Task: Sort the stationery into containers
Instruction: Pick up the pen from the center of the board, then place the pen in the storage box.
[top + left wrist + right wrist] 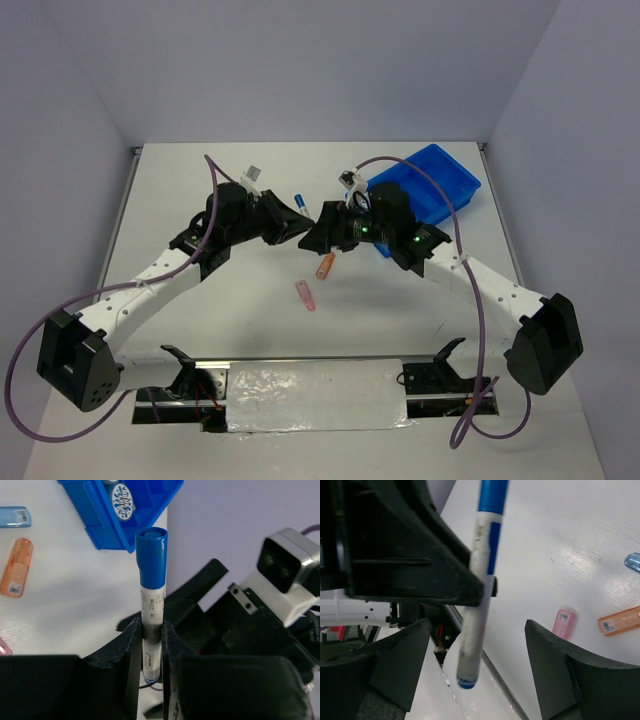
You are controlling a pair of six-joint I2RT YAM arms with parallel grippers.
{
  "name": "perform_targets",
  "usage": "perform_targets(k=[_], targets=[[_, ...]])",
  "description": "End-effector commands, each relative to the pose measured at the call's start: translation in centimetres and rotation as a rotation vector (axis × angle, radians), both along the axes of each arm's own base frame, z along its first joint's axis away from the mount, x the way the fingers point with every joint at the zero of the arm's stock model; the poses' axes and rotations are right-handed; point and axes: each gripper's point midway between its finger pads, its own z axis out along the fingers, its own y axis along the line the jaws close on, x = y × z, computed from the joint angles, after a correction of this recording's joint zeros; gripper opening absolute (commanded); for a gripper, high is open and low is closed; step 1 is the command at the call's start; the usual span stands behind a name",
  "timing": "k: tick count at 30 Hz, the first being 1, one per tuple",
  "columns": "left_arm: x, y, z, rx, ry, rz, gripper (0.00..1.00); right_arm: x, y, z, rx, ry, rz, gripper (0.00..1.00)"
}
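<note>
firmly left gripper [151, 628] clamps blue-white pen [151, 562]; right gripper [477, 650] spread wide, pen between fingers [555, 675], untouched

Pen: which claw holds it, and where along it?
The left claw is shut on the pen at mid-barrel, on the white part below the blue cap. The right claw stands open around it, not gripping.
</note>
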Motion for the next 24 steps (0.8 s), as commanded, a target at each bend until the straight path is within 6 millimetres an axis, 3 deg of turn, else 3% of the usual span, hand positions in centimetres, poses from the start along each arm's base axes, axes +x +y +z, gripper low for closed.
perform_targets(k=[1, 3, 4, 6, 7, 8, 9, 10, 11, 12, 14, 15, 16, 18, 19, 20, 21, 23, 24], targets=[[-0.5, -0.6, 4.0, -0.1, -0.1, -0.035, 0.0, 1.4, 0.4, 0.8, -0.023, -0.05, -0.021, 0.83], [-0.6, -0.5, 3.7, -0.082, -0.097, -0.035, 0.0, 1.5, 0.6, 0.5, -0.012, -0.046, -0.02, 0.71], [-0.6, -0.4, 3.6, -0.081, -0.095, -0.034, 0.0, 1.4, 0.8, 0.6, -0.001, -0.046, -0.011, 0.55], [-0.8, -0.4, 3.4, -0.089, -0.088, -0.034, 0.0, 1.3, 1.2, 1.1, 0.025, -0.056, 0.008, 0.43], [-0.9, -0.3, 3.1, -0.087, -0.084, -0.033, 0.01, 1.2, 1.4, 1.5, 0.038, -0.066, 0.02, 0.32], [-0.9, -0.1, 2.7, -0.065, -0.084, -0.021, 0.36, 1.1, 1.4, 2.1, 0.046, -0.097, 0.038, 0.26], [-0.9, 0.0, 2.8, -0.063, -0.081, -0.019, 0.36, 1.1, 1.4, 2.4, 0.049, -0.102, 0.038, 0.19], [-0.8, 0.1, 2.8, -0.04, -0.1, -0.026, 0.54, 1.3, 1.3, 2.3, 0.025, -0.141, 0.05, 0.12], [-0.1, 0.6, 2.9, -0.003, -0.115, 0.01, 0.95, 1.8, 1.0, 2.0, -0.009, -0.163, 0.036, 0.06], [0.4, 0.9, 2.1, 0.057, -0.106, 0.023, 0.99, 2.1, 0.3, 1.2, -0.069, -0.15, 0.021, 0.0], [1.5, 2.4, 2.9, 0.184, -0.128, 0.056, 0.99, 4.1, -2.3, -0.8, -0.193, -0.173, -0.055, 0.0], [3.2, 3.4, 4.4, 0.234, -0.153, 0.122, 0.99, 4.9, -3.5, -1.6, -0.225, -0.17, -0.078, 0.0], [2.9, 5.3, 2.3, 0.354, -0.068, 0.15, 0.99, 5.8, -4.8, -2.4, -0.273, -0.182, -0.098, 0.0], [4.7, 10.3, 1.0, 0.494, 0.063, 0.316, 0.99, 8.9, -9.8, -3.8, -0.4, -0.149, -0.242, 0.0], [4.3, 13.7, -0.9, 0.56, 0.18, 0.366, 0.99, 10.2, -13.0, -6.0, -0.509, -0.088, -0.298, 0.0], [4.2, 14.7, -1.9, 0.58, 0.216, 0.371, 0.99, 12.3, -15.7, -5.5, -0.609, -0.106, -0.407, 0.0], [3.8, 15.0, -2.3, 0.58, 0.218, 0.33, 0.99, 13.7, -17.7, -7.8, -0.718, -0.058, -0.437, 0.0], [3.3, 15.0, -2.8, 0.568, 0.192, 0.294, 0.99, 15.9, -22.6, -7.6, -0.867, 0.01, -0.559, 0.0], [2.9, 15.0, -3.0, 0.567, 0.188, 0.279, 0.99, 16.7, -23.7, -8.0, -0.903, 0.04, -0.576, 0.0]])
